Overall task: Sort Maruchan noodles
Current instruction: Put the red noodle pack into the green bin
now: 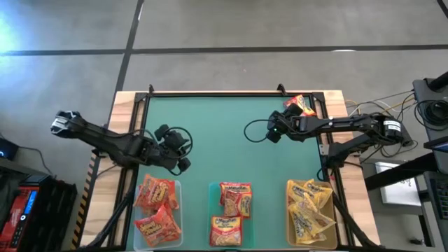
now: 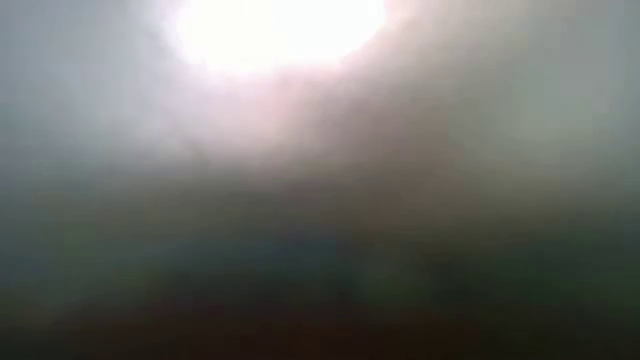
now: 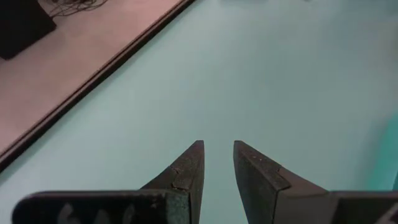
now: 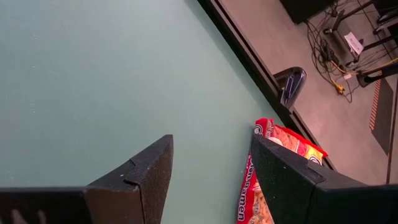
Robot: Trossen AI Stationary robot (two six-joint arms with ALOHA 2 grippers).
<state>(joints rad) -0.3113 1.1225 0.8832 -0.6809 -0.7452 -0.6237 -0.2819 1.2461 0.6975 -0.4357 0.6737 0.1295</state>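
Note:
One red and yellow Maruchan noodle packet (image 1: 297, 105) lies flat on the green mat at its far right corner. My right gripper (image 1: 274, 131) hovers open just to its left. In the right wrist view the packet (image 4: 250, 186) shows beside and beyond one finger, and nothing is between the fingers (image 4: 211, 146). My left gripper (image 1: 183, 155) hangs over the mat's left half, its fingers (image 3: 217, 149) a narrow gap apart with only bare mat beyond. More packets lie in three bins along the near edge. The low view is all glare.
The near edge has a left bin (image 1: 176, 192) of orange-red packets (image 1: 155, 206), a middle bin (image 1: 214, 192) of red packets (image 1: 233, 210), and a right bin (image 1: 288, 227) of yellow packets (image 1: 310, 210). A black frame (image 1: 231, 93) edges the mat. Cables lie off the table's right side.

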